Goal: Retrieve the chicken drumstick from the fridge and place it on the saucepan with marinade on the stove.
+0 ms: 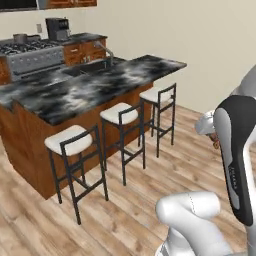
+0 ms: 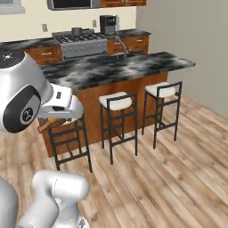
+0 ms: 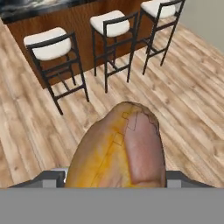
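While the base faces the kitchen island, I read the room from big to small. That island bench runs across the middle with three stools along its near side, on a wood floor. Beyond it, against the back wall, sits the stove with the saucepan on a rear burner; I cannot make out any marinade from here. A coffee machine stands just right of the stove.

My arm is tucked in close to the base, well apart from the stove. In the hand view the drumstick fills the space ahead of the jaws, its fat meaty end pointing away and over the floor, and it shows as a brown sliver under the hand in the right base view. The jaws stand wide, clamped on the drumstick across its thick part.

I judge it light and slightly yielding, knobbly enough to sit firm but liable to pivot if held near the narrow end. The thick middle is the right hold, so I would keep it there during the carry.
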Robot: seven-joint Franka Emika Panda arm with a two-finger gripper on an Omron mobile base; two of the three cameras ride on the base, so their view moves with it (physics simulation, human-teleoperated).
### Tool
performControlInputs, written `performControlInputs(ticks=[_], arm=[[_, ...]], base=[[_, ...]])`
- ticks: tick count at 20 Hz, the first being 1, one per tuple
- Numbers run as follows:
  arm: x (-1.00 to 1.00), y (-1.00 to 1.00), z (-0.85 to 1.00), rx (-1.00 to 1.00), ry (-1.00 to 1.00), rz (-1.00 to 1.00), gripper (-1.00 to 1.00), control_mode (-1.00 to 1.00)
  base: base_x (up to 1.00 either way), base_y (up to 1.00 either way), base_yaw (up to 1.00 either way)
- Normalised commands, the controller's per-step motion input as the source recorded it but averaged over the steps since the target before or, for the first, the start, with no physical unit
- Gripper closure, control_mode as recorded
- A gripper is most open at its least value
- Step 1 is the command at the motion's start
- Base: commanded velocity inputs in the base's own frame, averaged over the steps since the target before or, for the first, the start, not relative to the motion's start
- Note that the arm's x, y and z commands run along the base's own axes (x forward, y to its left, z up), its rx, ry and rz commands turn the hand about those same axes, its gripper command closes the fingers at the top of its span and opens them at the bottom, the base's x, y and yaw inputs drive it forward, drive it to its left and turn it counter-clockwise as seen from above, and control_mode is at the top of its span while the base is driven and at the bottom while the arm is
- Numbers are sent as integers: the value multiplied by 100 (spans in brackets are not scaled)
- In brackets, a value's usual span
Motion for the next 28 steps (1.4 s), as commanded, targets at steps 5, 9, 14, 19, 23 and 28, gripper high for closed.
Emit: performControlInputs(ticks=[5, 9, 14, 19, 23, 28], arm=[[0, 0, 0, 0, 0, 0, 100, 100], [0, 0, 0, 0, 0, 0, 100, 100], [0, 0, 0, 0, 0, 0, 100, 100], [0, 0, 0, 0, 0, 0, 100, 100], [0, 0, 0, 0, 0, 0, 100, 100], [0, 0, 0, 0, 0, 0, 100, 100]], base=[[-22, 25, -93], [11, 57, -76], [86, 31, -21], [100, -6, 0], [100, -32, 0], [100, -34, 0]])
